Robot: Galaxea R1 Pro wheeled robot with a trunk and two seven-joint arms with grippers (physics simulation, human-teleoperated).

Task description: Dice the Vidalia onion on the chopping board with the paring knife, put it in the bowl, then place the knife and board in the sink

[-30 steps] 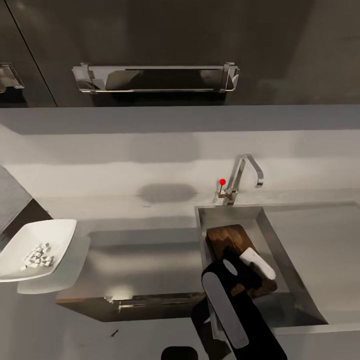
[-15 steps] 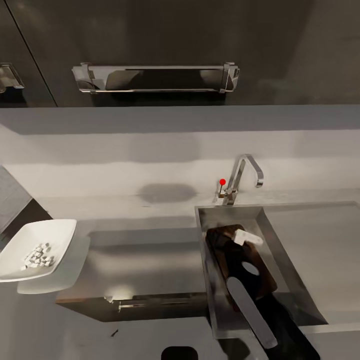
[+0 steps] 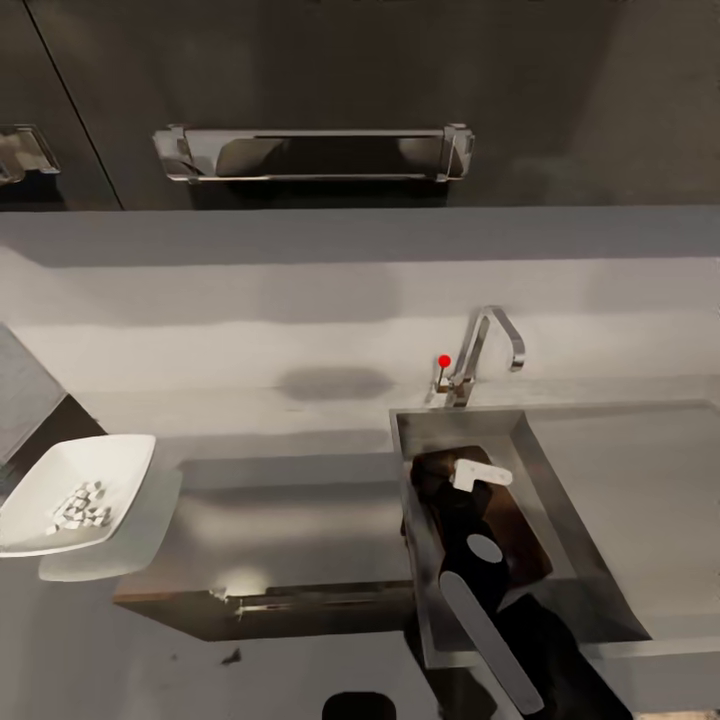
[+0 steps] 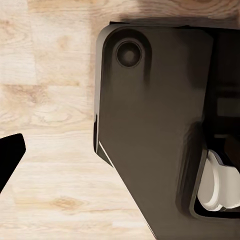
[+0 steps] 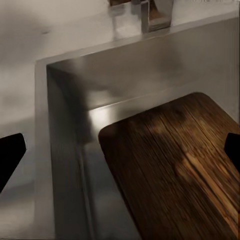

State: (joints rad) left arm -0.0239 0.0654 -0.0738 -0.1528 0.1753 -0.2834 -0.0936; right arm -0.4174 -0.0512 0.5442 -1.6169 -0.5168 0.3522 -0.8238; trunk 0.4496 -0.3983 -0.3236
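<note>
The brown chopping board (image 3: 520, 538) lies in the sink (image 3: 545, 450), its wood grain close up in the right wrist view (image 5: 175, 170). My right gripper (image 3: 437, 476) hangs open over the board's end near the tap, its dark fingertips (image 5: 10, 155) spread wide with nothing between them. The white bowl (image 3: 120, 452) stands at the countertop's (image 3: 300, 500) left end with pale diced onion (image 3: 80, 505) in it. My left gripper is down beside the robot's body, one dark fingertip (image 4: 9, 157) showing over wooden floor. The paring knife is hidden or out of view.
A chrome tap (image 3: 492, 345) with a red knob (image 3: 444, 361) stands behind the basin. The flat drainboard (image 3: 650, 480) stretches to the right. A dark wall cabinet with a long chrome handle (image 3: 310, 155) hangs above. The dark robot base (image 4: 150, 125) is below the left wrist.
My right arm has shifted a little over the basin, its gripper now over the board's far end. The board stays in the sink. The view has shifted slightly.
</note>
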